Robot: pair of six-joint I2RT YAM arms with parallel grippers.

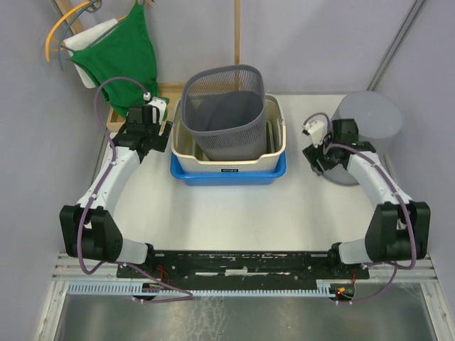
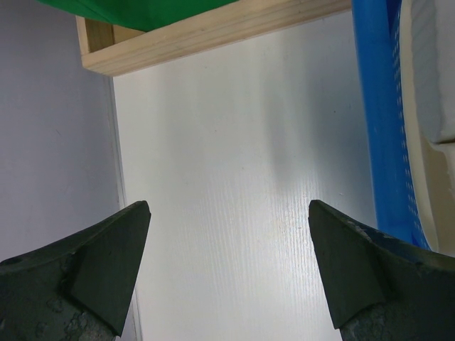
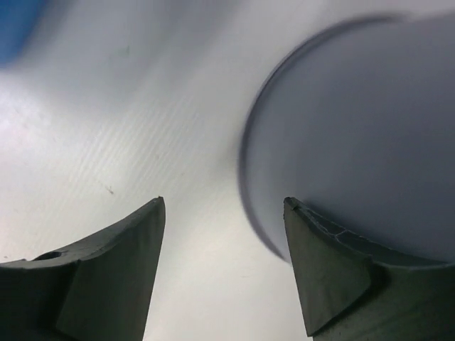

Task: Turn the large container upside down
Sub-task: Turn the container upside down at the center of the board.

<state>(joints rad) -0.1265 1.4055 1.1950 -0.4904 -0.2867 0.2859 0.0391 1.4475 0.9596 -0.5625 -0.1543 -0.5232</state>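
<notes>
The big grey container (image 1: 370, 117) stands just beside the right tool (image 3: 224, 206).
The container is on the white worktop (image 1: 234, 213), at the far right, and the side facing up looks flat and closed. The right tool is at its left side, low down, with its two fingers apart and nothing between them. The container is next to the right finger, not in the gap, and I cannot tell if they touch. The left tool (image 2: 229, 206) is far off on the other side, spread wide over bare worktop, near a blue basket (image 1: 227, 174) that holds a grey mesh bin (image 1: 224, 106).
</notes>
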